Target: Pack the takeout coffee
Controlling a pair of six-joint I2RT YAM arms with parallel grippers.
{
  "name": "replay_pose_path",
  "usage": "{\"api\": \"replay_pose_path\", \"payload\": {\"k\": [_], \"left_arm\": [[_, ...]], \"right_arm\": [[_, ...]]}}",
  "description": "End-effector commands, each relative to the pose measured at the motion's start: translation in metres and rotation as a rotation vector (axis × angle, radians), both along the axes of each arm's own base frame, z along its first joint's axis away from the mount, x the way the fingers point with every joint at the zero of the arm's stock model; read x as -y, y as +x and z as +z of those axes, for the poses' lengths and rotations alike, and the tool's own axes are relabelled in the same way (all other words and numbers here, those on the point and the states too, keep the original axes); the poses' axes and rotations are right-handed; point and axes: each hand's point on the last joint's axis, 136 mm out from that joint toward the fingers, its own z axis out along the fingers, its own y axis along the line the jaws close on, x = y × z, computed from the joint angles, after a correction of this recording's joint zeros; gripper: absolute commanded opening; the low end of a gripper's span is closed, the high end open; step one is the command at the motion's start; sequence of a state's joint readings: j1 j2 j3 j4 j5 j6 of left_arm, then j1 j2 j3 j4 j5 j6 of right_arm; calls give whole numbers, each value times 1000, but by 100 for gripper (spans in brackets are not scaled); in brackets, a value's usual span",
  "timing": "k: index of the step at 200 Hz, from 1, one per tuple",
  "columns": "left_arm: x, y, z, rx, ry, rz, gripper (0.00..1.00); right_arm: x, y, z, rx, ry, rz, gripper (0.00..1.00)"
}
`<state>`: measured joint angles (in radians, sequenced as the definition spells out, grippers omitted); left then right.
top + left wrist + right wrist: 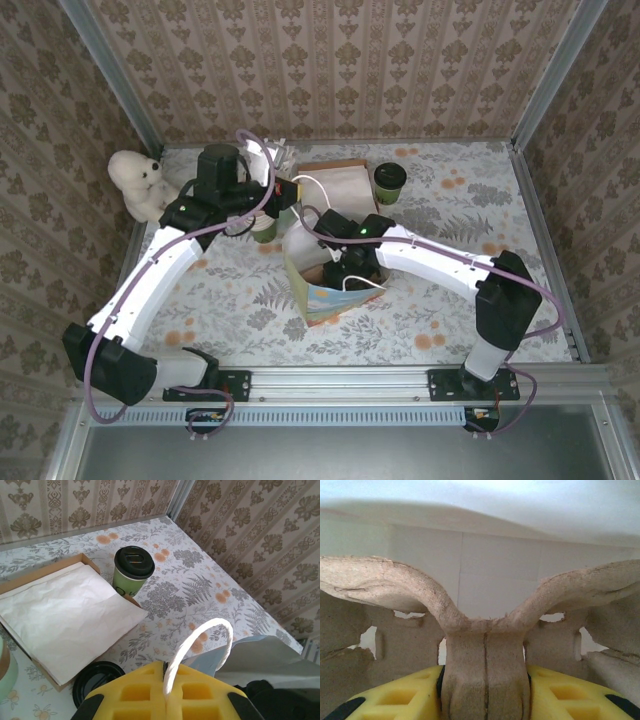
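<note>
The takeout coffee (pixel 389 180), a dark green cup with a black lid (pixel 133 562), stands upright on the table at the back, beside the corner of a flat box. My left gripper (pixel 291 194) (pixel 166 682) is shut on the white rope handle (pixel 212 627) of a paper bag (pixel 322 296). The bag stands open in the middle of the table. My right gripper (pixel 347 270) (pixel 485 685) reaches down inside the bag. It is part open around the centre post of a brown pulp cup carrier (pixel 485 630), whose arms spread left and right in front of the bag's pale inner wall.
A shallow cardboard box with white paper (pixel 335 185) (pixel 65 610) lies behind the bag. A loose black lid (pixel 95 682) rests by its near corner. A pale green cup (pixel 263 229) stands left of the bag. A white teddy bear (pixel 140 185) sits at the far left.
</note>
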<state>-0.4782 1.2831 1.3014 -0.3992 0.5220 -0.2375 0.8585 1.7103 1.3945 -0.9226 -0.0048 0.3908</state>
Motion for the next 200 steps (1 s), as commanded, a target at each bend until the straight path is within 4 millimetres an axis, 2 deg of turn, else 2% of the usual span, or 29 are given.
{"api": "replay_pose_path", "payload": {"k": [1,23,65,88,120,135,164,200], "left_arm": [[5,9,17,-1,-61,45,0],[2,11,20,2,-65,68,0],[-2,11,26,3,-76,95,0],[-4,9,31,19,-86,100,0],[5,-5,46,110,-150,10,0],[1,0,45,112,-127,44,0],[5,-2,46,105,-138,17,0],[7,-5,40,90,-124,9,0]], "right_arm": [[13,-1,-10,-14,-97,11,44],[18,-5,-22,-50,-129,2,45],[24,-3,-34,-54,-162,-87,45],[27,-15,-41,-137,-179,-145,45],[25,-35,-45,-246,-151,-163,44],[27,-31,-49,-220,-167,-168,44],[17,-19,-51,-152,-115,-144,45],[13,-16,-57,-148,-120,-116,47]]}}
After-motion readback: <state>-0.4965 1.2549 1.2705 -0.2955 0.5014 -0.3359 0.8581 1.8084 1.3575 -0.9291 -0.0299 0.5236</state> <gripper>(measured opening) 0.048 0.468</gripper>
